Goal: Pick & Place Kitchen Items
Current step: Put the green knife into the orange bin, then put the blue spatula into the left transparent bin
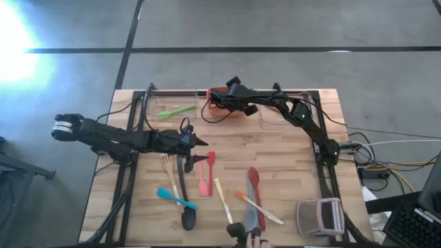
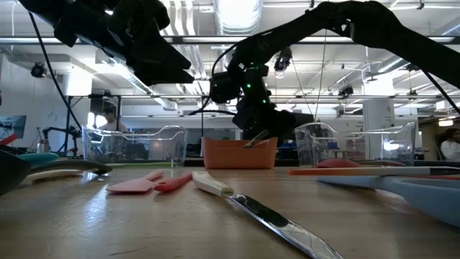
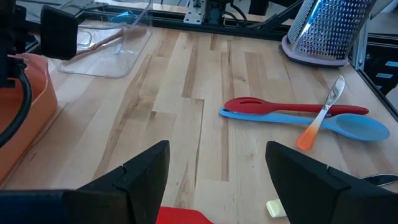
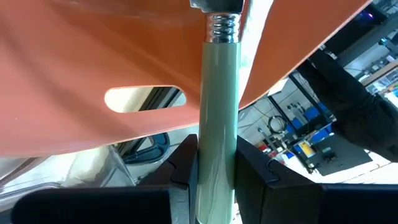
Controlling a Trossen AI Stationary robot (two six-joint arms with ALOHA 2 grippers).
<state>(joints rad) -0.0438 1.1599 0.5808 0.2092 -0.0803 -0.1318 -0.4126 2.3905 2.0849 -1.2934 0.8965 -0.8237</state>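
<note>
Utensils: lying scattered across the near half of the wooden table (image 1: 289, 165), among them a pink spatula (image 1: 202, 184), a red spatula (image 1: 210, 164), a black spoon (image 1: 185, 200), a blue spoon (image 1: 172, 198), a red slotted spoon (image 1: 253, 180) and a pale wooden fork (image 1: 167, 171).
Held utensil: a pale green handle (image 4: 217, 124) with a metal collar is sitting upright between the right fingers, against the orange bin wall.
Right gripper (image 1: 219, 102): reaching over the orange bin (image 1: 231, 110) at the far edge of the table; jaws standing narrow, clamping the pale green handle.
Left gripper (image 3: 214, 180): hovering above the table's middle, near the red spatula; jaws standing wide apart, holding nothing.
Orange bin: sitting between two clear bins at the far side, its handle slot showing in the right wrist view.
Left clear bin (image 1: 169, 110): containing a green utensil (image 1: 176, 110).
Right clear bin (image 1: 275, 110): sitting just beside the orange bin, under the right arm.
Grater (image 1: 321, 216): standing at the near right corner of the table.
Low view: a knife (image 2: 259, 208) lying closest to the camera.
</note>
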